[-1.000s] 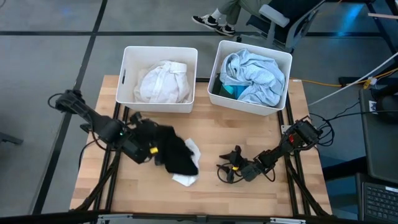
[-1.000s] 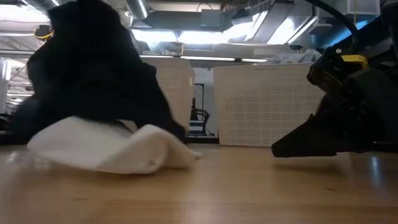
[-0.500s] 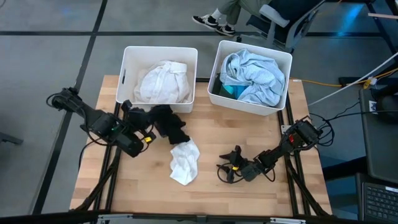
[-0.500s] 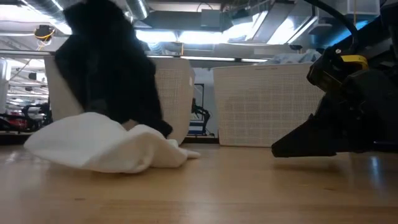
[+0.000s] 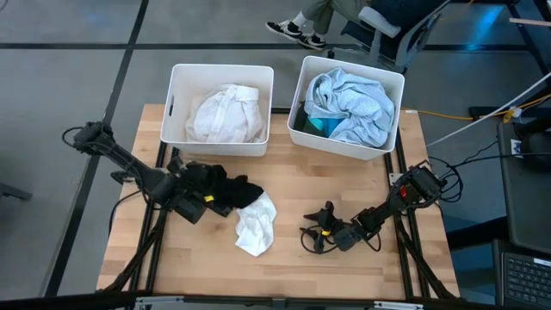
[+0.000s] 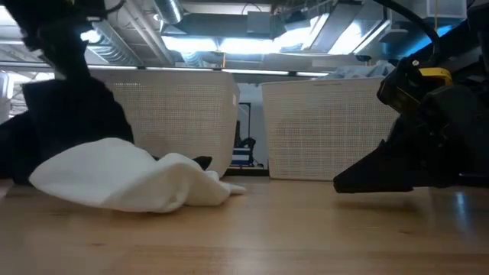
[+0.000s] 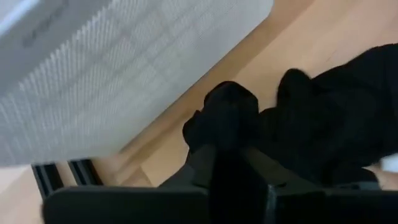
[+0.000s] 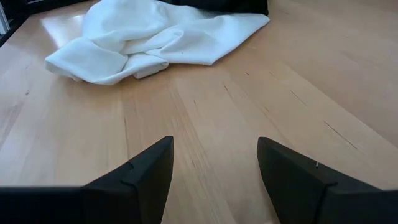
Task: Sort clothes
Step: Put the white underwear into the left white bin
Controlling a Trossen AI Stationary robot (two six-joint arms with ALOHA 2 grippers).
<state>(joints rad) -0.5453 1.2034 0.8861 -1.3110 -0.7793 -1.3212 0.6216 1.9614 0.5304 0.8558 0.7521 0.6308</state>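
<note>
A black garment (image 5: 228, 189) hangs down to the wooden table in front of the left white bin (image 5: 176, 103), and its right end meets a crumpled white garment (image 5: 256, 224). My left gripper (image 5: 209, 196) is shut on the black garment. My right gripper (image 5: 314, 234) rests low on the table to the right of the white garment (image 8: 155, 31), open and empty. White clothes (image 5: 225, 114) fill the left bin. Pale blue and teal clothes (image 5: 351, 103) fill the right bin (image 5: 301, 86). My left gripper pinches a bunched fold of the black garment (image 7: 227, 121) between its two fingers, at the end of the garment nearest the left bin. The fingers come in high from the table's left side. The rest of the garment (image 7: 339, 124) hangs down to the table.
The two bins stand side by side along the table's far edge. Bare wood (image 5: 189, 258) lies near the front edge and between the garments and the right bin. A person's legs and a chair (image 5: 344, 21) show beyond the table.
My left gripper lifted the black garment off the white one and carried it toward the left bin. It then came back down, so the black garment hangs down to the table. The white garment is uncovered and has stayed in place.
</note>
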